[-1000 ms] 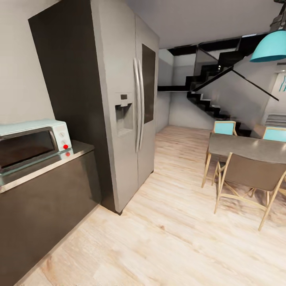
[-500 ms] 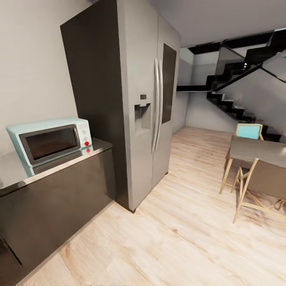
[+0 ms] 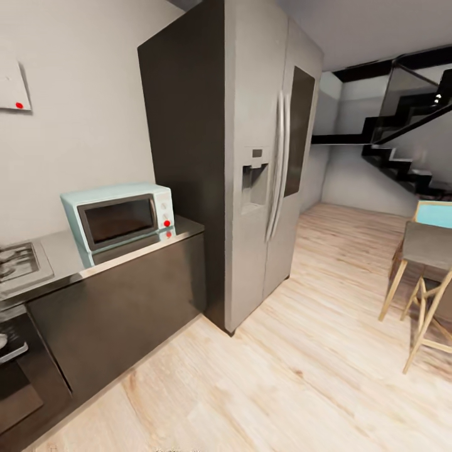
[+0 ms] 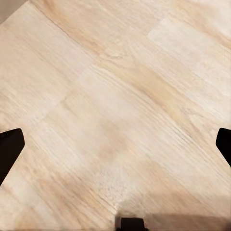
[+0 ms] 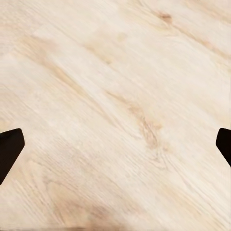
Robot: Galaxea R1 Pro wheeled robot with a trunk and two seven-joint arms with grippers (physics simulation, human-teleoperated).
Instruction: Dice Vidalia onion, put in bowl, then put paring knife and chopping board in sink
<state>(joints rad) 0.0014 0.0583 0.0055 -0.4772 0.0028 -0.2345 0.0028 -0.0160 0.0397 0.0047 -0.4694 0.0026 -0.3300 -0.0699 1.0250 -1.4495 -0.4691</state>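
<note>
From the head camera I see a kitchen corner with none of the onion, board, knife, bowl or sink in sight, so I cannot say where the task's things are at this moment. A tall grey refrigerator [image 3: 263,169] with a dark side panel stands in the middle of the frame, its paired handles and a dispenser recess on the door facing right. Left of it runs a dark cabinet with a grey worktop [image 3: 66,254], and a pale blue microwave [image 3: 119,216] sits on that worktop, close to the fridge's side, with red dots on its control strip. At the far left edge of the frame a steel hob [image 3: 19,263] is set into the worktop, and below it the front of an oven [image 3: 19,370] shows partly. The end of a white unit with a red dot [image 3: 14,88] shows on the wall in the upper left. Pale wood floor [image 3: 263,376] fills the lower half. At the right edge stands a grey dining table [image 3: 430,245] with a wooden-legged chair under it and a turquoise chair back [image 3: 434,213] behind; a black staircase [image 3: 408,157] climbs in the upper right. In the left wrist camera the left pincer [image 4: 115,144] hangs over bare floorboards, its two dark fingertips at opposite edges of the frame, spread wide and holding nothing. In the right wrist camera the right pincer [image 5: 115,144] looks the same: tips far apart over floor planks, nothing between them.
</note>
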